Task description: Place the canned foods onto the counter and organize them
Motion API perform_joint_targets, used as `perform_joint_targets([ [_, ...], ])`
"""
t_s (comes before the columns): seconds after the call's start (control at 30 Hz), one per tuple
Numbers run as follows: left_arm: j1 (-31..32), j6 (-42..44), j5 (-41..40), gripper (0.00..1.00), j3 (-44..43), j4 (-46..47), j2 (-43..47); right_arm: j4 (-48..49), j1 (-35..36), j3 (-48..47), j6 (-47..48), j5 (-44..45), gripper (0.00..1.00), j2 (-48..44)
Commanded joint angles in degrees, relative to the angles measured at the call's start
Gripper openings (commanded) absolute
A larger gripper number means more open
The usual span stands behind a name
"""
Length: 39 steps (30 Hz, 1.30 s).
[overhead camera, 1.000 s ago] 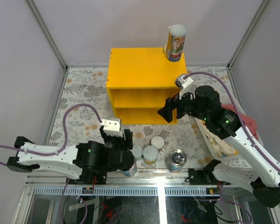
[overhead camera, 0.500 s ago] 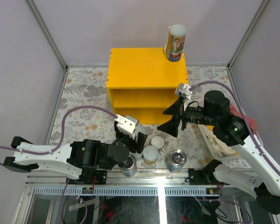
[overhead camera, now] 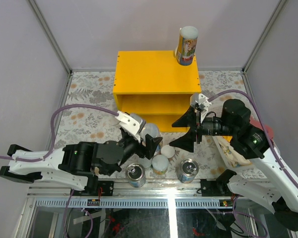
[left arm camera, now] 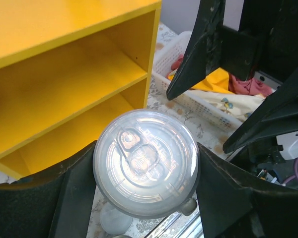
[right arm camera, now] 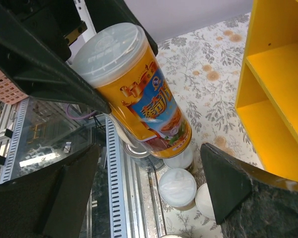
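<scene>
My left gripper (overhead camera: 147, 140) is shut on a tall can (overhead camera: 149, 132) with a clear white lid (left arm camera: 146, 161) and an orange and blue label (right arm camera: 149, 106), holding it above the table in front of the yellow counter (overhead camera: 154, 74). My right gripper (overhead camera: 189, 130) is open and empty, just right of that can. Another tall can (overhead camera: 186, 45) stands on the counter's back right corner. Two blue tins (overhead camera: 136, 174) (overhead camera: 189, 170) and small white-lidded cans (overhead camera: 160, 163) (overhead camera: 168, 150) stand on the table near the front edge.
A white basket of cloth (left arm camera: 203, 101) sits at the right, mostly under my right arm in the top view. The counter's two open compartments (left arm camera: 64, 99) face the arms. A metal rail (right arm camera: 114, 198) runs along the table's near edge.
My left gripper has lifted the tall can off the table and carried it up and right toward the counter. My right gripper has swung over toward it, jaws wide.
</scene>
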State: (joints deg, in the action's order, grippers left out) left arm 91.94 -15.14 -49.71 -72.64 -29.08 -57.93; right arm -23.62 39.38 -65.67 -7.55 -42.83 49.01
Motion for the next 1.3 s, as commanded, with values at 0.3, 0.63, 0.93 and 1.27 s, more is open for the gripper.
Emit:
perform_joint_targets([
  [0.3, 0.15, 4.36, 4.89, 0.0, -13.24, 5.69, -2.68, 11.04, 1.71, 0.18, -3.49, -5.52, 0.9, 1.01],
  [0.63, -2.77, 4.66, 10.11, 0.0, -17.23, 5.47, -3.81, 11.87, 4.87, -3.49, -2.3, -5.11, 0.9, 3.72],
  [0.93, -8.41, 3.38, 17.43, 0.0, -17.97, 5.1, -4.36, 12.22, 9.49, -4.97, -1.43, -3.52, 0.9, 5.58],
  [1.27, -11.0, 2.54, 21.93, 0.0, -18.45, 4.47, -5.0, 16.31, 10.37, -4.05, -2.07, 1.19, 0.9, 5.74],
])
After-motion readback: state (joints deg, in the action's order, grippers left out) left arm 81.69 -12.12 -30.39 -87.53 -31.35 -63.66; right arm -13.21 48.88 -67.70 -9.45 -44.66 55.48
